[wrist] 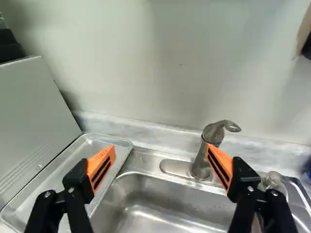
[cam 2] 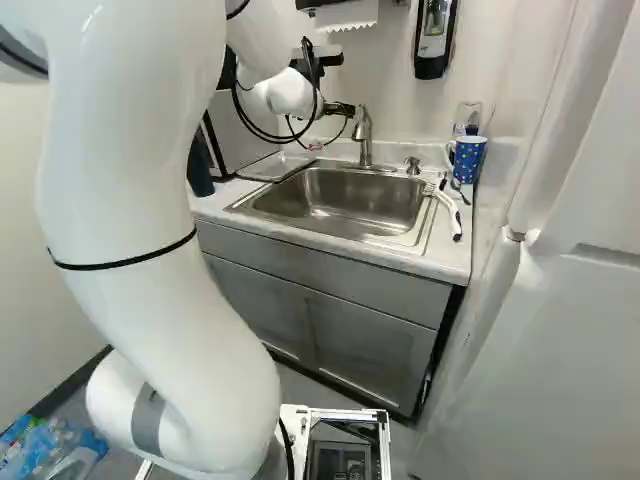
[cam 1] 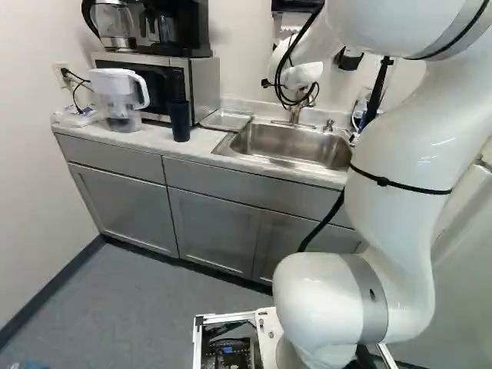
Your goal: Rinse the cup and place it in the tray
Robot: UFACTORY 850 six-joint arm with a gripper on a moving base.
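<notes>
"Peering past the white arm (cam 2: 150,230), seeing which cup?"

"Hard to say. Maybe the dotted blue mug (cam 2: 467,158), upright on the counter (cam 2: 410,255) beyond the sink (cam 2: 345,205), cut to a sliver in the wrist view. Or maybe the dark tumbler (cam 1: 180,121), upright before the microwave (cam 1: 204,86), partly behind the arm in the right base view."

"Inside of either?"

"Impossible to make out."

"And the tray (wrist: 90,148)?"

"Between microwave and sink, partly covered by one finger in the wrist view."

"Now the gripper (cam 2: 334,116). Holding anything?"

"Nothing at all. Spread wide, orange pads (wrist: 101,167) well apart, bare wall and sink edge showing between. Tiny among black cables in the right base view."

"Touching the faucet (wrist: 199,158)?"

"Overlapping it in the wrist view; contact, cannot tell."
</notes>
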